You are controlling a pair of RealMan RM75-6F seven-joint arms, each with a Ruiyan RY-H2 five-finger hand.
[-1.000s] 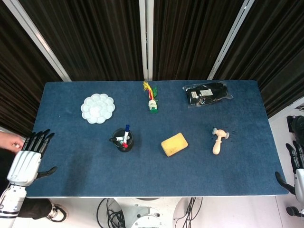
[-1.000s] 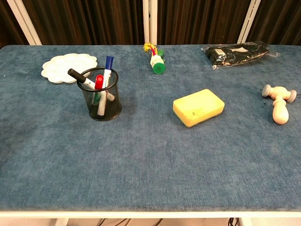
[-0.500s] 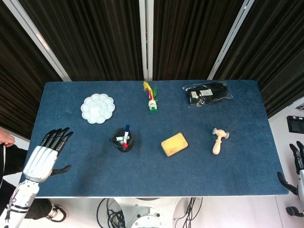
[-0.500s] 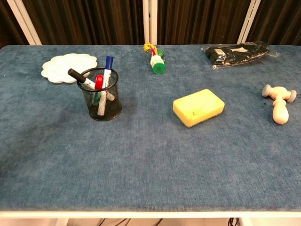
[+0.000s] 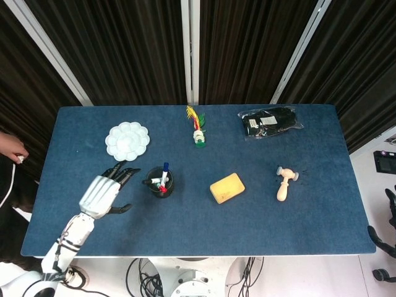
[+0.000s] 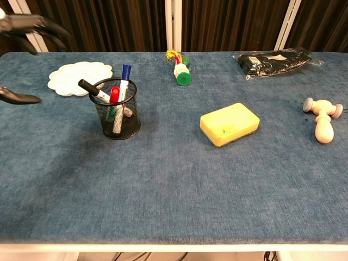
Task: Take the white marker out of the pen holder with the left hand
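Left robot hand over the bench, just left of the black mesh pen holder, not touching it. Fingers spread, thumb out, holding nothing. White marker leans in the holder, black cap up, beside red and blue pens. Right robot hand barely visible at the bench's far right edge; cannot tell how its fingers lie. Paint palette behind the holder, yellow sponge to its right.
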